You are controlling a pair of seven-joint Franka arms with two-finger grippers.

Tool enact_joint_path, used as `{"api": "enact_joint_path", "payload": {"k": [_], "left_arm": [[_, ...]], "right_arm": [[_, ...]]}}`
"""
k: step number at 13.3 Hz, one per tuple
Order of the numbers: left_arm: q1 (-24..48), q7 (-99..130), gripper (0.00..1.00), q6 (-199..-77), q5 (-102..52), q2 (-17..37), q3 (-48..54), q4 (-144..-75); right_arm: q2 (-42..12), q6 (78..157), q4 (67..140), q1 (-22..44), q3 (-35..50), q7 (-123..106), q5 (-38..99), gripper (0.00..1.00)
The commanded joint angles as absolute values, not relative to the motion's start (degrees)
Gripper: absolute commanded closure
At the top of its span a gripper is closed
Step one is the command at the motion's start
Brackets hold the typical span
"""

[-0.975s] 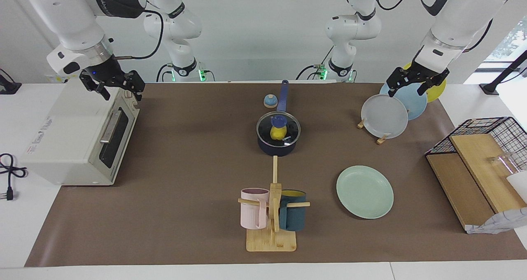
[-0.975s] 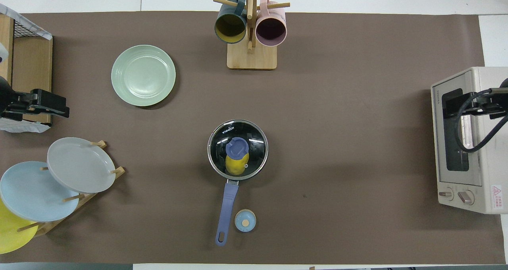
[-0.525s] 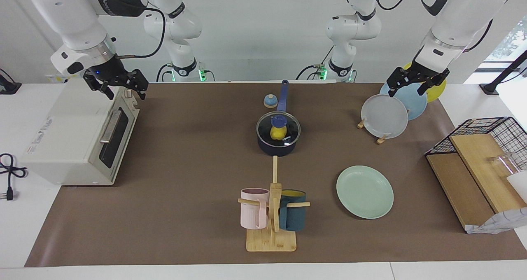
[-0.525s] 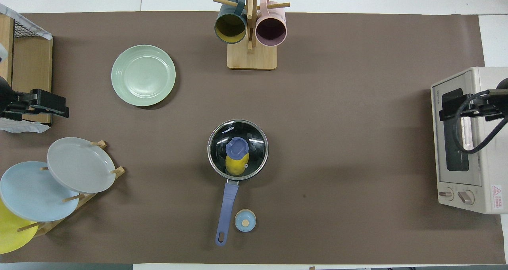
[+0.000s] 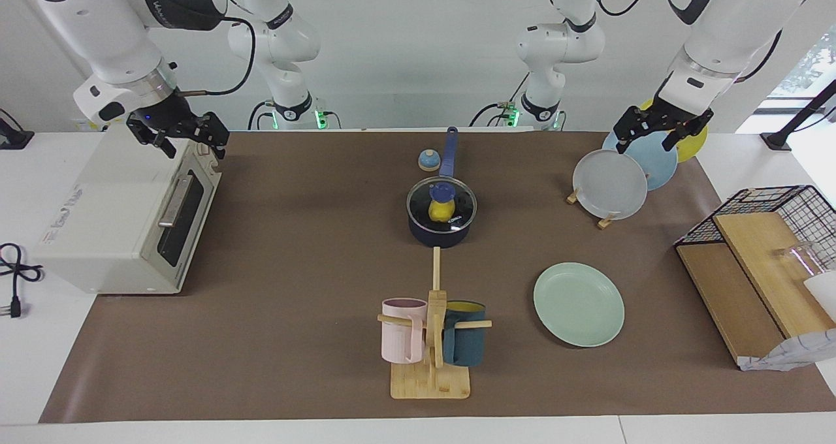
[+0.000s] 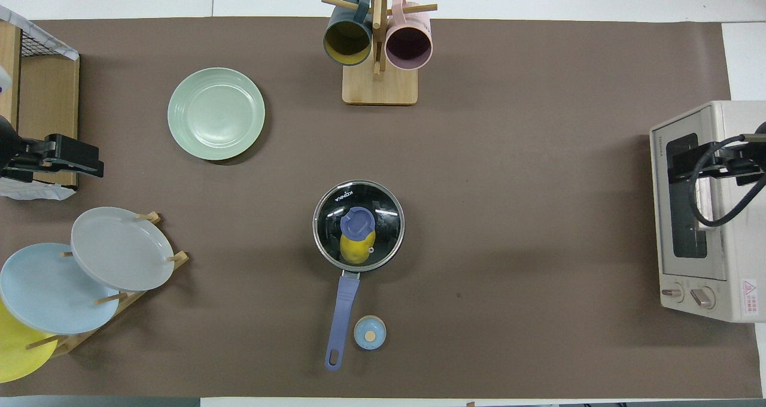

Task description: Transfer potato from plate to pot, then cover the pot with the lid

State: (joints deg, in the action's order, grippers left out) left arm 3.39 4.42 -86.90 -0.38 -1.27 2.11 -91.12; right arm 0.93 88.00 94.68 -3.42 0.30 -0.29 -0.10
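The yellow potato lies inside the dark navy pot at the table's middle. It shows through the glass lid, which sits on the pot with its blue knob up. In the overhead view the potato shows under the lid. The pot's handle points toward the robots. The mint-green plate is bare, farther from the robots, toward the left arm's end. My left gripper hangs open near the plate rack. My right gripper hangs open over the toaster oven.
A toaster oven stands at the right arm's end. A rack of upright plates and a wire basket with wooden boards stand at the left arm's end. A mug tree stands farther out. A small bell sits beside the pot handle.
My right gripper has shifted slightly above the toaster oven. The left gripper, pot, lid, potato and plate have not moved.
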Motion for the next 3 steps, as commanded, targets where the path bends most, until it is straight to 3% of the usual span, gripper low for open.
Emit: {"api": "enact_joint_path", "payload": {"k": [1, 3], "left_arm": [[2.81, 4.13, 0.0, -86.84, 0.53, -2.81, 2.46, -92.64], [2.81, 4.13, 0.0, -86.84, 0.53, -2.81, 2.46, -92.64]], "right_arm": [[-0.09, 86.83, 92.99, -4.04, 1.14, -1.84, -0.97, 0.0], [0.26, 86.75, 92.99, -4.04, 1.05, -2.02, -0.7, 0.0]]}}
